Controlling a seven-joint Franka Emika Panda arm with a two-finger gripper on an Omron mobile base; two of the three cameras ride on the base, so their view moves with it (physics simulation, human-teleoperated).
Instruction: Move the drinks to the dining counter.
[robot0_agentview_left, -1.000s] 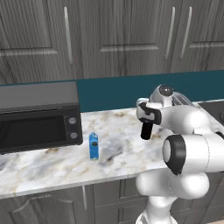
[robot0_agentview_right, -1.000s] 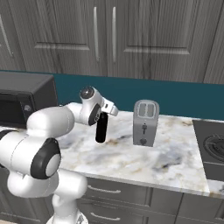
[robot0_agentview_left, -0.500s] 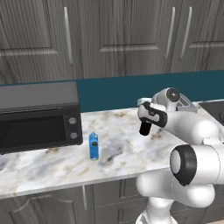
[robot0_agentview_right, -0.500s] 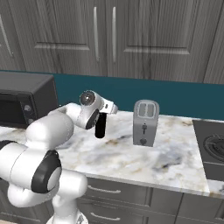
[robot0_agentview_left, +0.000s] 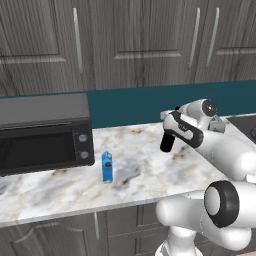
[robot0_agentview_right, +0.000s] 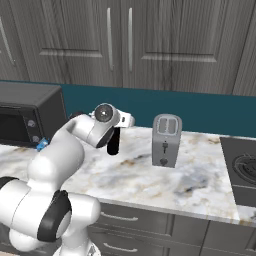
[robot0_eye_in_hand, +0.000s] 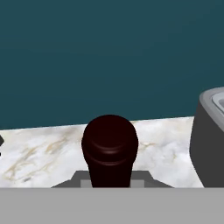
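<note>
Marble table under grey cabinets. Gripper pinches the dark bottle, lifted above the table near the toaster. Carton stands by the microwave. Risk: bottle slipping or clipping the toaster while swinging.

On the marble counter, the small blue carton stands just right of the black microwave; the grey toaster stands well right, the dark bottle between them.
</note>
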